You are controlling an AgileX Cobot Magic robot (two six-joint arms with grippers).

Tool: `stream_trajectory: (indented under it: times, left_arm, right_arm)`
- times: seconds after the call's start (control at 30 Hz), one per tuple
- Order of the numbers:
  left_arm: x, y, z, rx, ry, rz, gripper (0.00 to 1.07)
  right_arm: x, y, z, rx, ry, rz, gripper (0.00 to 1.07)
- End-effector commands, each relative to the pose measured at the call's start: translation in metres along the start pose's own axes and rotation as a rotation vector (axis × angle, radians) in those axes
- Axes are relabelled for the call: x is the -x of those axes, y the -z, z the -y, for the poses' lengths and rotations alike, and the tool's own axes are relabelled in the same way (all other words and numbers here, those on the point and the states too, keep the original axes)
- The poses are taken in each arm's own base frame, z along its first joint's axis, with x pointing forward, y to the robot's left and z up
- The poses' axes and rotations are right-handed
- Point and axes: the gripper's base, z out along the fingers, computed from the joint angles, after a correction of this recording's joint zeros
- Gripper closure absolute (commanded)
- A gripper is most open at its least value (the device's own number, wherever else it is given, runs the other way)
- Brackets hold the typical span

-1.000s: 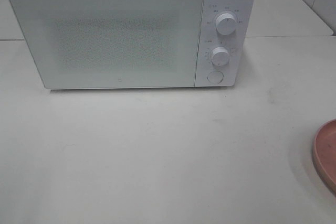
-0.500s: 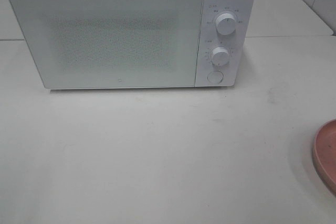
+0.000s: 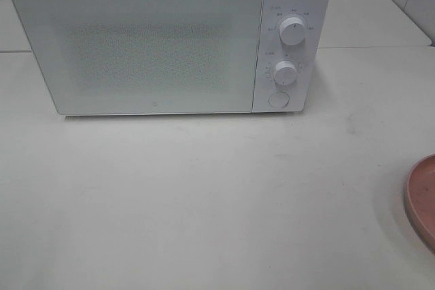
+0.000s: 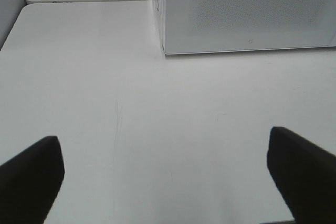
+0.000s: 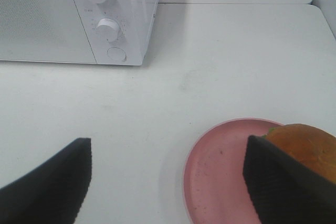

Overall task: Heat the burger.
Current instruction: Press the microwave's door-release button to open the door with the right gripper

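The burger (image 5: 304,144) shows only in the right wrist view: its golden-brown bun and a sliver of green sit on a round pink plate (image 5: 220,174), partly hidden behind one dark finger (image 5: 278,182). My right gripper (image 5: 167,145) is open above the table, with bare table and part of the plate between its fingers. The white microwave (image 3: 163,45) stands at the back with its door shut. My left gripper (image 4: 163,140) is open wide over bare table in front of the microwave's (image 4: 247,11) left corner. Neither gripper shows in the exterior view.
The microwave panel carries two knobs (image 3: 293,31) (image 3: 285,73) and a round button (image 3: 278,100). The pink plate's rim (image 3: 423,198) sits at the right edge of the exterior view. A seam (image 3: 380,47) runs across the white tabletop behind.
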Motion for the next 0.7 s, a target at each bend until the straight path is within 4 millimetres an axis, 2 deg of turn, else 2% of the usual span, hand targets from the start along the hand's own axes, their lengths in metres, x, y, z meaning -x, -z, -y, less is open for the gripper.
stream_trajectory:
  times: [0.03, 0.3, 0.37, 0.43, 0.47, 0.57, 0.7]
  left_arm:
    - [-0.002, 0.003, 0.001, 0.000, -0.003, 0.031, 0.03]
    - [-0.002, 0.003, 0.001, 0.000, -0.003, 0.031, 0.03]
    - [-0.002, 0.003, 0.001, 0.000, -0.003, 0.031, 0.03]
    - [-0.002, 0.003, 0.001, 0.000, -0.003, 0.031, 0.03]
    - [-0.002, 0.003, 0.001, 0.000, -0.003, 0.031, 0.03]
    - [-0.002, 0.003, 0.001, 0.000, -0.003, 0.031, 0.03]
    - [-0.002, 0.003, 0.001, 0.000, -0.003, 0.031, 0.03]
  right_arm:
    - [0.013, -0.012, -0.001, -0.003, 0.001, 0.010, 0.31]
    - [0.029, -0.039, -0.001, -0.004, 0.003, -0.016, 0.30]
    - [0.036, -0.057, -0.002, -0.005, 0.003, -0.033, 0.31]
    - [0.038, -0.061, -0.002, -0.005, 0.003, -0.033, 0.31]
    - [0.041, -0.070, -0.002, -0.005, 0.003, -0.039, 0.31]
    - [0.042, -0.074, -0.002, -0.006, 0.003, -0.042, 0.31]
    - [0.047, -0.095, -0.002, -0.006, 0.003, -0.049, 0.31]
